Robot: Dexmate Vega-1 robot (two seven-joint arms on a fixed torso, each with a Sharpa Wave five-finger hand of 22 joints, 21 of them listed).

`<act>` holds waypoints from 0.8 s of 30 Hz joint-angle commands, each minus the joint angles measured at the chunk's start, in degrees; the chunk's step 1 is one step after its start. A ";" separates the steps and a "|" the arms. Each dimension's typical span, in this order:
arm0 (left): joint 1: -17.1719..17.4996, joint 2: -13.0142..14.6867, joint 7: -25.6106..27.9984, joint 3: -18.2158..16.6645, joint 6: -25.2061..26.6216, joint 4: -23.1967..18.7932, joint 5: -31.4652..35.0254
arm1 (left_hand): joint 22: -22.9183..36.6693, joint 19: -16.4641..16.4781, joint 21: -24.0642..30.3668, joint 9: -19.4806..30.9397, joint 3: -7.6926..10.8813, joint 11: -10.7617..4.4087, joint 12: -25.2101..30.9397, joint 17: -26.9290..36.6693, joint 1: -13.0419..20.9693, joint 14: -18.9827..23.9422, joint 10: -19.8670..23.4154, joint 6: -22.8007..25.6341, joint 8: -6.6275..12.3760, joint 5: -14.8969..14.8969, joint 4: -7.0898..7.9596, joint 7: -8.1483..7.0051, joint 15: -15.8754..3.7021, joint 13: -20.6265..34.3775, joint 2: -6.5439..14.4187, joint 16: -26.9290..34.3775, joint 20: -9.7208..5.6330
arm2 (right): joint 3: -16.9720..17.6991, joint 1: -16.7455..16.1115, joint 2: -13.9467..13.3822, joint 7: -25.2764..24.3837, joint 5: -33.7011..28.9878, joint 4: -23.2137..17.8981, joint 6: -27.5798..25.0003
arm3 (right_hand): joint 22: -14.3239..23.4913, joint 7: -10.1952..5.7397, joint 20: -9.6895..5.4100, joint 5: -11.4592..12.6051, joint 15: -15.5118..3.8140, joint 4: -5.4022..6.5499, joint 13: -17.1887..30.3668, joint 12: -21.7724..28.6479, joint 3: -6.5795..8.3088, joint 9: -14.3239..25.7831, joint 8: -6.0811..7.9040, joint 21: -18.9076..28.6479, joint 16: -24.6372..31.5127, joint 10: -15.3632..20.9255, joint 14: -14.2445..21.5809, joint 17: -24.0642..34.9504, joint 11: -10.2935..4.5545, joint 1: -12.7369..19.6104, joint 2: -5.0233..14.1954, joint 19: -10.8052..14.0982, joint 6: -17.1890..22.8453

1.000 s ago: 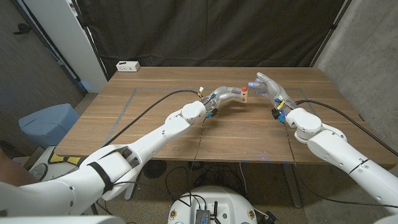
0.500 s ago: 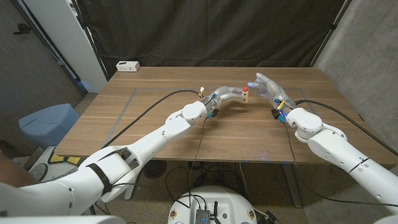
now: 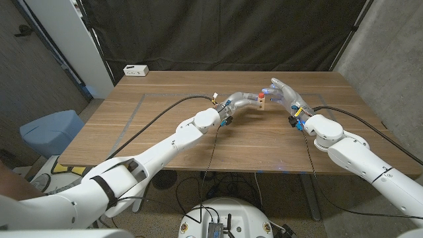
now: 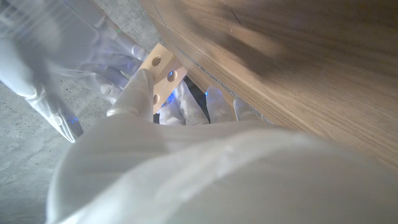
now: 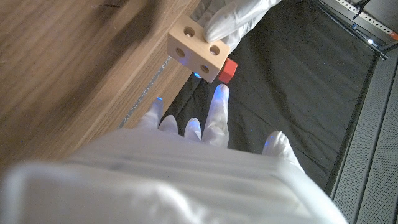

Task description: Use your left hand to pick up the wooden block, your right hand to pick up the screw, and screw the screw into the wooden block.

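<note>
The left hand (image 3: 242,101) still pinches the wooden block (image 3: 260,102) in its fingers (image 5: 231,20), raised over the worktop (image 3: 165,125); nothing has visibly shifted. The right hand (image 3: 284,92) stays just beside the block, fingers (image 5: 217,112) spread, at the red screw (image 5: 227,70); whether they grip it I cannot tell. Dark curtains hang behind, and a white power strip (image 3: 135,69) sits at the far corner.

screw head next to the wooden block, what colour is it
Red. The screw shows best in the right wrist view, against the wooden block.
</note>
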 commanded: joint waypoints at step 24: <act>-0.51 -0.61 -0.09 0.24 0.25 1.06 -0.03 | 0.32 0.55 0.01 0.25 3.22 -0.33 0.38 -0.01 -0.88 0.30 0.15 4.92 0.75 0.52 3.49 3.86 0.11 0.31 1.65 -0.06 0.09 | -0.76 0.79 -0.09 0.71 0.97 0.79 -0.96 | 0.26 0.85 0.36 0.13 0.17 0.27 0.05 1.21 0.00 0.14 1.61 0.88 0.64 1.92 0.03 0.01 -0.19 -0.60 0.05 -0.24 4.40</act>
